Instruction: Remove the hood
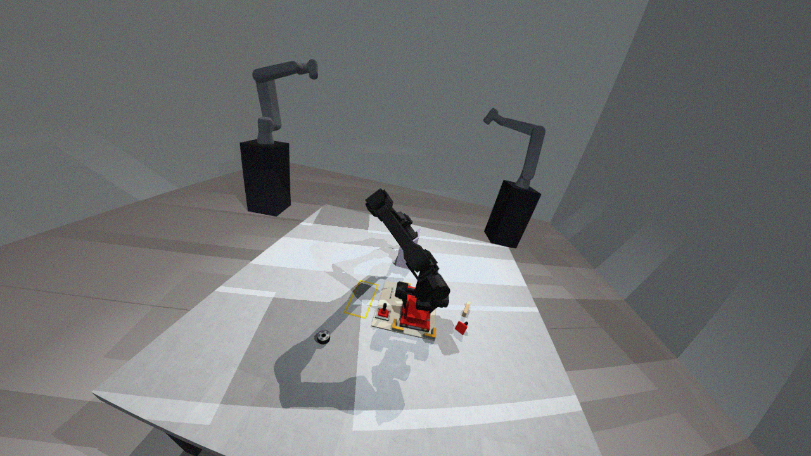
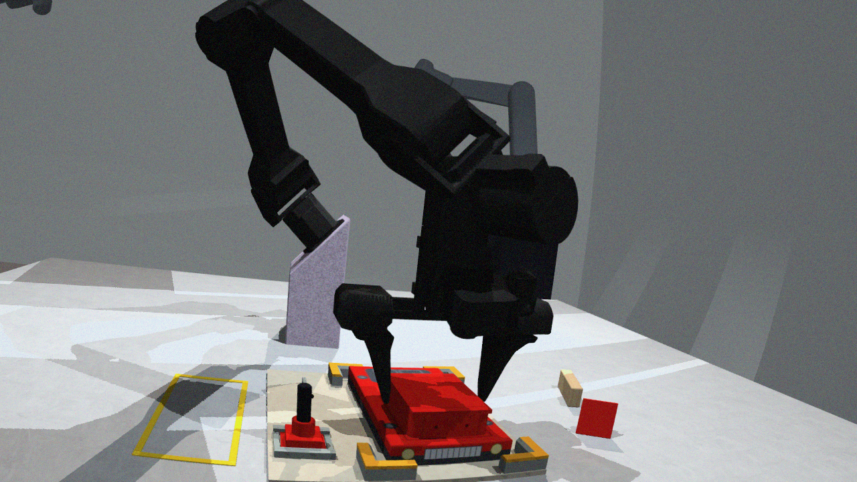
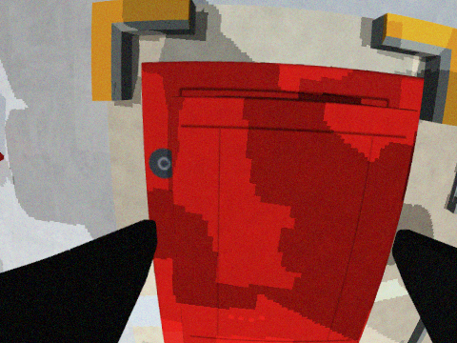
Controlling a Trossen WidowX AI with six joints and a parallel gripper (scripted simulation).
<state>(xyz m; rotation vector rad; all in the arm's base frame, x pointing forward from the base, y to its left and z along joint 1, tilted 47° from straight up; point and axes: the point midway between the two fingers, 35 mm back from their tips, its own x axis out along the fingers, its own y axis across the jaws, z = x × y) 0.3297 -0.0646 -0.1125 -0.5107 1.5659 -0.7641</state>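
The red hood [image 1: 416, 313] [image 2: 440, 395] [image 3: 267, 191] sits on the toy car [image 2: 364, 383] [image 3: 154, 119] as a raised, boxy cover. My gripper [image 2: 435, 402] [image 3: 279, 239] is open and empty, pointing down over the car. Its fingertips straddle the hood, one on each long side, low down near its upper edges. Whether either finger touches the hood or car cannot be told. The marked area [image 1: 372, 301] [image 2: 240, 422], a yellow outline, lies on the table left of the car's board in the top and exterior views, with no part in it.
The car stands on a beige board [image 2: 281, 389] between yellow-grey corner brackets [image 2: 386, 467]. A red-based black post [image 2: 303, 402] stands on the board's left. Right of it are a wooden block [image 1: 465, 308] [image 2: 570, 388] and a red plate [image 1: 460, 327] [image 2: 598, 418]. A wheel [image 1: 323, 336] lies front left.
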